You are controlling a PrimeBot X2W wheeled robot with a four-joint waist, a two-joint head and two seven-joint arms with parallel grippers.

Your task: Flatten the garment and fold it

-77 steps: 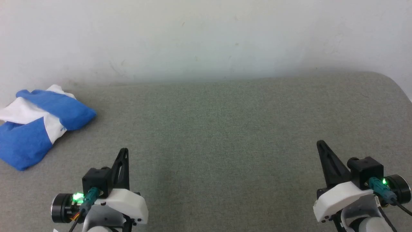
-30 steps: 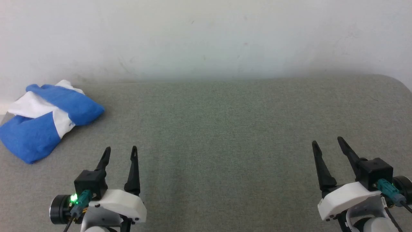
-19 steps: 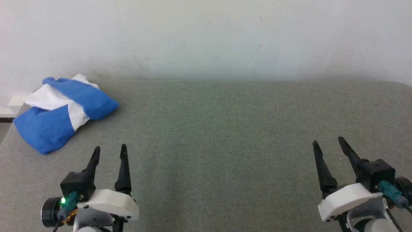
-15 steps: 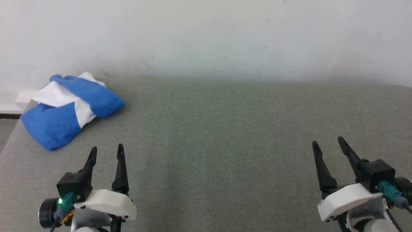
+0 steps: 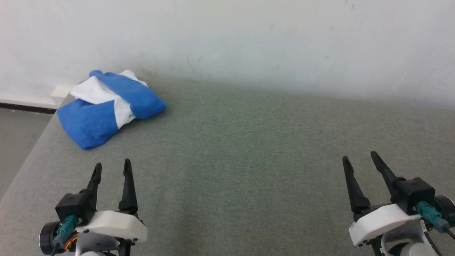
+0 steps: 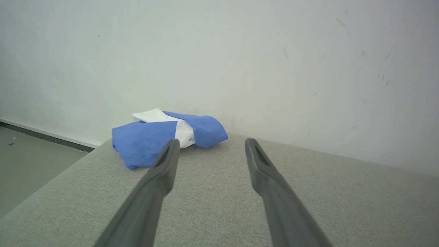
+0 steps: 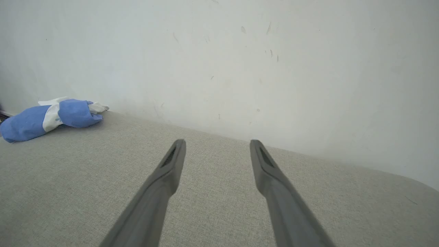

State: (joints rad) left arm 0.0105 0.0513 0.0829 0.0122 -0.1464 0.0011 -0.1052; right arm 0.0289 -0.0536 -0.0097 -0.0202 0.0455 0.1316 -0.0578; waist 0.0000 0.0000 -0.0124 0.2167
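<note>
- Garment (image 5: 106, 110) lies bunched in a loose heap at the far-left corner of the counter (image 5: 249, 149), close to the wall (image 5: 227, 42) and near the left edge, with the floor (image 5: 21, 135) beyond.
- Blue sleeve is draped across the white body and layers are folded over themselves. Nothing is flat, and I can't read the collar or hem. Looks like a dropped pile, not a deliberate fold.
- Left wrist view shows a tiny blue mark on the white panel, too small to read.
- Counter has a grey-green fabric cover. The broad stretch between heap and claws is probably the spreading area, so the heap likely has to come toward the middle.
- Left claw (image 5: 112, 164) is at front-left, fingers (image 6: 161, 175) spread with nothing between them. It aims roughly at the heap but is well apart from it. It sits well above the counter, not touching it.
- Right claw (image 5: 358, 156) is at front-right, also spread and empty, pointing at the wall, far across from the garment.
- Both claws are spread because nothing is picked yet. This reads as a ready or approach pose, with the task at its very start.
- Left arm is nearer, so it likely takes the first grab; the right waits until the cloth is within reach.
- Risks: the heap is close to the edge, so a sideways tug could slide it off. The cloth is thin, so a pinch may catch several layers and leave it bunched.
</note>
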